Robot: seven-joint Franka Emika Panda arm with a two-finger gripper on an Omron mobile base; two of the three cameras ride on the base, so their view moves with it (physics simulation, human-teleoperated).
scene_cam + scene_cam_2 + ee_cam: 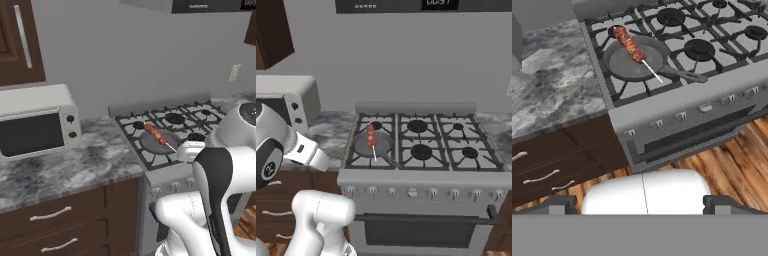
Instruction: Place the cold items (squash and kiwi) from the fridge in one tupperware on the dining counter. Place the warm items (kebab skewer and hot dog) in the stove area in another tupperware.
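Kebab skewer (631, 44) lies across grey frying pan (624, 64) on front-left burner of gas stove (456, 150), meat end toward back wall, bare stick toward front. Pan handle (682, 75) angles toward stove front. Marble worktop (75, 165) flanks stove, white microwave (37, 120) on it. Dark drawers (557, 165) beneath. End effector (641, 204) hangs well apart over wood floor (732, 165), fingertips (559, 204) spread wide, gripping nothing.
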